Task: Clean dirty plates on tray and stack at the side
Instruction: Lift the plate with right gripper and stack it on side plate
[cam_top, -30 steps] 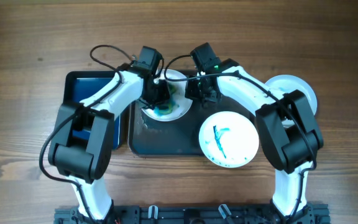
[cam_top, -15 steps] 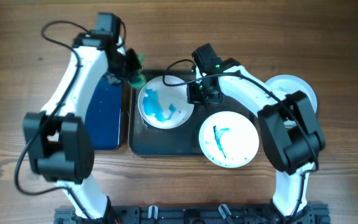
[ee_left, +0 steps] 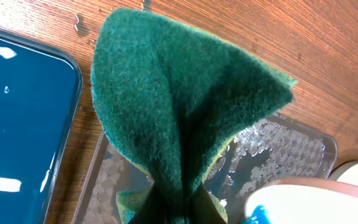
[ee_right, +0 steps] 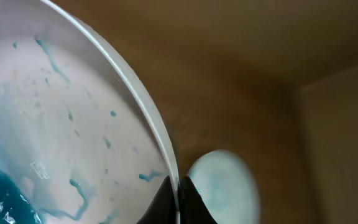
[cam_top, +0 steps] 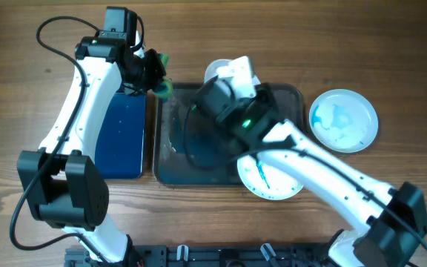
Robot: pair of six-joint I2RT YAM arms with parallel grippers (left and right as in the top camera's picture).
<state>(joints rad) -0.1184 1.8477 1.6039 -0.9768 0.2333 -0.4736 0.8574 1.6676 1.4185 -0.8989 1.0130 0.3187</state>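
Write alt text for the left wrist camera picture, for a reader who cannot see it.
A folded green sponge, pinched in the left gripper, fills the frame above a wooden table. A glossy blue tray lies left, the wet dark grey tray beneath, a white plate's edge bottom right.

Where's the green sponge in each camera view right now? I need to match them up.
Overhead: green sponge upper left of centre, in the left tool, by the dark grey tray corner.
Left wrist: sponge fills the centre.
Right wrist: not in it; a dirty plate fills the left.
Shared landmark: the tray, behind the sponge in left wrist.
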